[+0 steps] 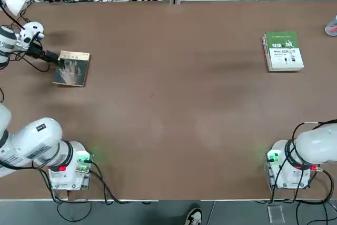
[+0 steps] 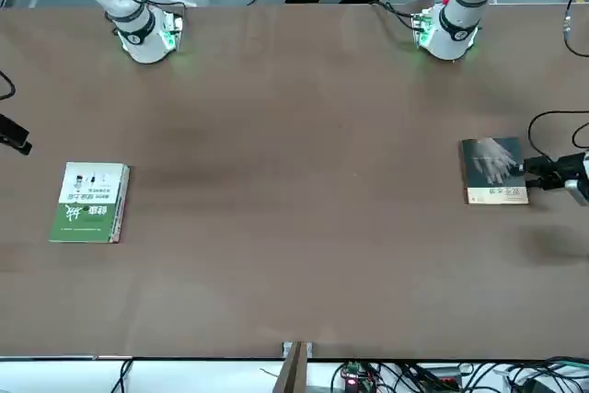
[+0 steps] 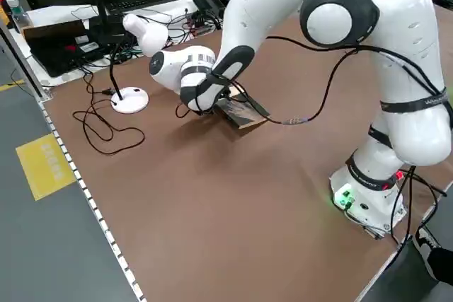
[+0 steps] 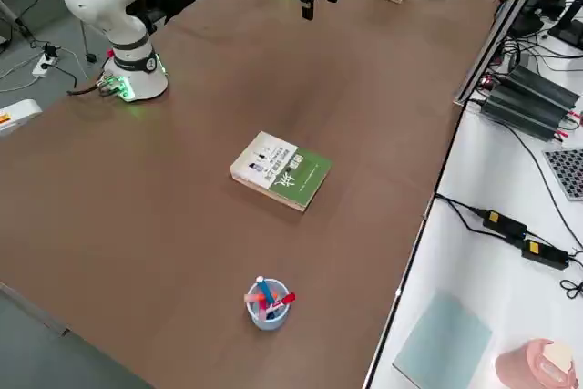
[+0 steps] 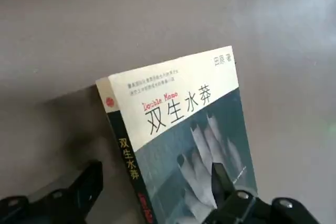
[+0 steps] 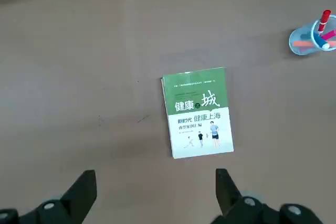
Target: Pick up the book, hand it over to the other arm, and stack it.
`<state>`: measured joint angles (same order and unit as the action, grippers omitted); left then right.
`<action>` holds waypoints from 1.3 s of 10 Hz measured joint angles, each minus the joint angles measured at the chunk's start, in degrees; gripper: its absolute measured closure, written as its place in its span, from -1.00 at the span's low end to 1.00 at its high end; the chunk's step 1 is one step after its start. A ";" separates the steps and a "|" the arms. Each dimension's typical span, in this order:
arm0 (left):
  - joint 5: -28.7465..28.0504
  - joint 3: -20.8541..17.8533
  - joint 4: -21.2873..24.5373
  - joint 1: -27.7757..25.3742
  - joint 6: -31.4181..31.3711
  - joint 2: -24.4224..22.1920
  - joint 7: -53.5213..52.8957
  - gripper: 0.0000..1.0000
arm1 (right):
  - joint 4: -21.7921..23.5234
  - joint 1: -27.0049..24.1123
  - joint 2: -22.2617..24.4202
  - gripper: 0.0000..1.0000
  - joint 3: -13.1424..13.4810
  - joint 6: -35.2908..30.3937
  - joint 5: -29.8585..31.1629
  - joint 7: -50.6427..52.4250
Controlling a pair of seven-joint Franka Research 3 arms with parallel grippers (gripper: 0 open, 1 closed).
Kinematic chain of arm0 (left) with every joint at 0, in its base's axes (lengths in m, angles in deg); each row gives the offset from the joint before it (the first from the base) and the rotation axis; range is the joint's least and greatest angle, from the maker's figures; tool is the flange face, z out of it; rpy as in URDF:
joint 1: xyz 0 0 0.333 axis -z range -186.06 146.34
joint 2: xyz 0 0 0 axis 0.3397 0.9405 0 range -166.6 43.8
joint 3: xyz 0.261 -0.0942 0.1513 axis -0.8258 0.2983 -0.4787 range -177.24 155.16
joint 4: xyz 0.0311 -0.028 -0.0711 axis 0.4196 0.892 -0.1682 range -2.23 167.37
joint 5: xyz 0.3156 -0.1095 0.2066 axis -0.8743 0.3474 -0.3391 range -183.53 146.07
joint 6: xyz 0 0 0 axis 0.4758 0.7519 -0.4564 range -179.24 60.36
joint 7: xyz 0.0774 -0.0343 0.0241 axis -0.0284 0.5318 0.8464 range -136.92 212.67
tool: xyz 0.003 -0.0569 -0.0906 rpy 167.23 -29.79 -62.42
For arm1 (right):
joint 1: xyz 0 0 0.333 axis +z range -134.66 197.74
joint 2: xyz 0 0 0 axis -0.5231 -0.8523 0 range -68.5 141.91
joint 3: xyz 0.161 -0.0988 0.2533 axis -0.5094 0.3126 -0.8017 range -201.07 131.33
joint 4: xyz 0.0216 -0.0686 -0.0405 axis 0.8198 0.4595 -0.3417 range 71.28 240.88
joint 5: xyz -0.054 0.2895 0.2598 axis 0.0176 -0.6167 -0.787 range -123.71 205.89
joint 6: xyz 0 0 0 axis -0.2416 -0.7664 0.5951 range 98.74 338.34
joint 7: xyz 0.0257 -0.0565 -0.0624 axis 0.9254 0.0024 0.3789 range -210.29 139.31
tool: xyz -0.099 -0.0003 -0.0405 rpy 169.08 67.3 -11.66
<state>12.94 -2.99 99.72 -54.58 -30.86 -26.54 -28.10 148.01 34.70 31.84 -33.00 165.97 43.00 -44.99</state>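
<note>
The thin paperback book (image 1: 71,68) with its dark grey cover, pale hand picture and tan top strip lies flat on the brown counter (image 1: 174,104) at my far left side, and my left pincer (image 5: 157,192) sits low at its edge with both fingers spread, 1 on the cover and 1 beside the spine, not clamped. My right pincer (image 6: 152,192) hangs open high above the thicker green-and-white book (image 1: 283,51), which lies well apart on the counter's far right, near a clear cup of pens (image 4: 267,301).

On the book (image 5: 181,145) in your left wrist view you read "Double Mono" in red and "双生水莽" on the pale cover band, repeated down the spine. The green-and-white book (image 6: 198,112) reads "健康之城" and "新时代 健康上海".
</note>
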 joint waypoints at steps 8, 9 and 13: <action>0.00 0.75 -0.10 0.03 0.03 0.09 0.63 -0.77 | 0.02 0.00 0.00 -1.00 0.00 0.00 0.00 0.00; 0.00 0.77 -0.10 0.03 0.03 0.19 0.64 -0.77 | 0.02 0.00 0.00 -1.00 0.00 0.00 0.00 0.00; 0.09 1.31 -0.42 0.04 0.03 0.78 0.70 -0.77 | 0.04 0.00 0.00 -1.00 0.00 0.00 0.00 0.00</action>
<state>13.03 -1.68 99.30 -54.54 -30.82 -25.76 -27.40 148.05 34.70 31.84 -33.00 165.96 43.00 -44.99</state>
